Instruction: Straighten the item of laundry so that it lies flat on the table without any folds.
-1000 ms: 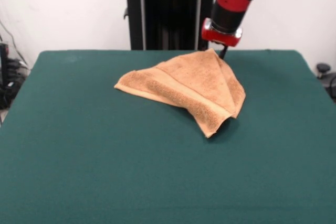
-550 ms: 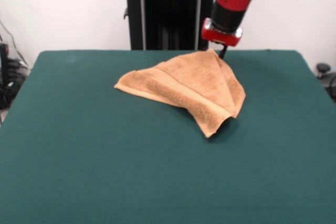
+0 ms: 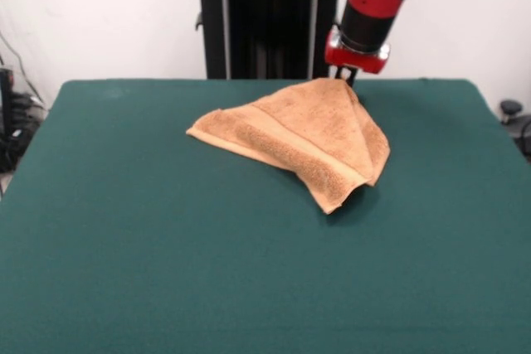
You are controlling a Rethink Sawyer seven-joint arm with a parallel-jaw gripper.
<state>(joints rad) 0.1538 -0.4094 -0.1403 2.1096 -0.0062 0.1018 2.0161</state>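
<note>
My gripper pinches the towel peak; its far side and my fingertips stay hidden.

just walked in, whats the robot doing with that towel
The red arm's gripper is at the far corner of the orange-tan towel, which peaks up toward it as if pinched and lifted. The rest of the towel drapes down onto the green table, still folded over itself with a crease and a doubled corner, so it is not flat yet.

Towel on the table's far half, right of centre.
</note>
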